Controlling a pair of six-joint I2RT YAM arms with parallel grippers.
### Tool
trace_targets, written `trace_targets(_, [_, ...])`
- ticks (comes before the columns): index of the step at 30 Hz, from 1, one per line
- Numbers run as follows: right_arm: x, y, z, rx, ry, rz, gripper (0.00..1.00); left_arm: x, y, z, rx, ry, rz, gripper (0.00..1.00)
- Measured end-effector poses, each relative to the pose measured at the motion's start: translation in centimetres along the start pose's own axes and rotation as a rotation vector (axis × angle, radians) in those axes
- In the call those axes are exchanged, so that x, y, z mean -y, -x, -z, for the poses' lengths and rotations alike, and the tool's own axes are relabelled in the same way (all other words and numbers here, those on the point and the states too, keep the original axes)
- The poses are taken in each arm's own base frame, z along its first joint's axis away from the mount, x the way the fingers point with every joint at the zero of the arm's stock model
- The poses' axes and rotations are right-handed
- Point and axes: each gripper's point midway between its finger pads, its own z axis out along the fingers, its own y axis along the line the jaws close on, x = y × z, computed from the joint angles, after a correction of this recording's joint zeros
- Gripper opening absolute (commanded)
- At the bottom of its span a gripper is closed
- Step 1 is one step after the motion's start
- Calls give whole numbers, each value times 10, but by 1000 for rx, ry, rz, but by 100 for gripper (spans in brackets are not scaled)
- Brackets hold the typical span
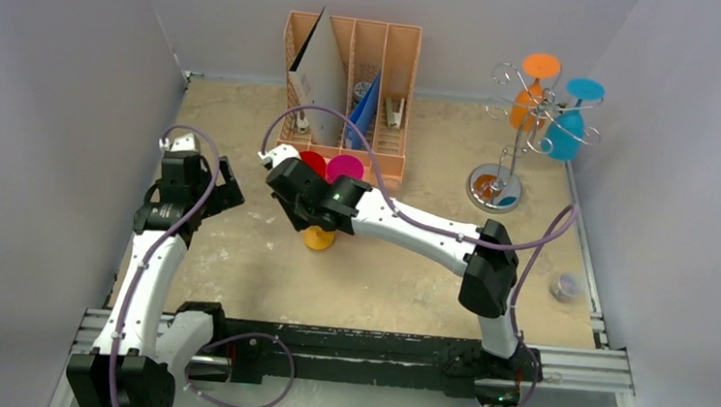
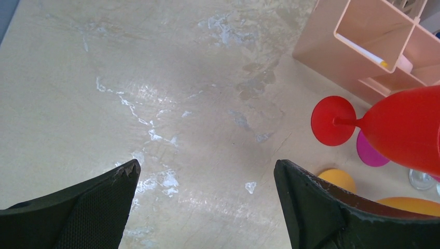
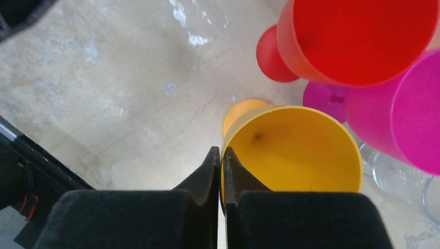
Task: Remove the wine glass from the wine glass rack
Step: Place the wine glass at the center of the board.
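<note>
The silver wire wine glass rack [image 1: 536, 120] stands at the back right on its round base. An orange wine glass [image 1: 530, 95] and a blue one [image 1: 568, 130] hang from it upside down. My right gripper [image 3: 221, 150] is shut on the rim of a yellow wine glass [image 3: 296, 150], one finger inside the bowl and one outside. This glass is upright at mid-table, its foot [image 1: 319, 238] low by the tabletop. A red glass [image 3: 358, 36] and a magenta glass [image 3: 399, 114] stand right beside it. Further left, my left gripper [image 2: 207, 166] hangs open over bare table.
A peach slotted organiser [image 1: 351, 86] with papers stands at the back centre, just behind the red glass [image 1: 313, 162] and the magenta glass [image 1: 345, 167]. A small clear object [image 1: 562, 285] lies near the right edge. Grey walls close in on both sides.
</note>
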Motion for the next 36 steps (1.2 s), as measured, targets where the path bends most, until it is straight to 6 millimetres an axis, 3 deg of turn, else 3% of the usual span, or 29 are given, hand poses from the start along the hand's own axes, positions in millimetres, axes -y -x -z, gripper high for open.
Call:
trace_targets(8, [-9, 24, -12, 58, 9, -3, 0, -3, 4, -1, 21, 22, 17, 100])
trace_targets(24, [-10, 13, -32, 29, -11, 12, 0, -6, 2, 2, 7, 35, 17, 99])
trace_targets(31, [-11, 13, -32, 30, -13, 21, 15, -6, 2, 2, 6, 37, 17, 99])
trace_targets(36, [-9, 9, -31, 13, -16, 35, 32, -6, 2, 2, 6, 37, 17, 99])
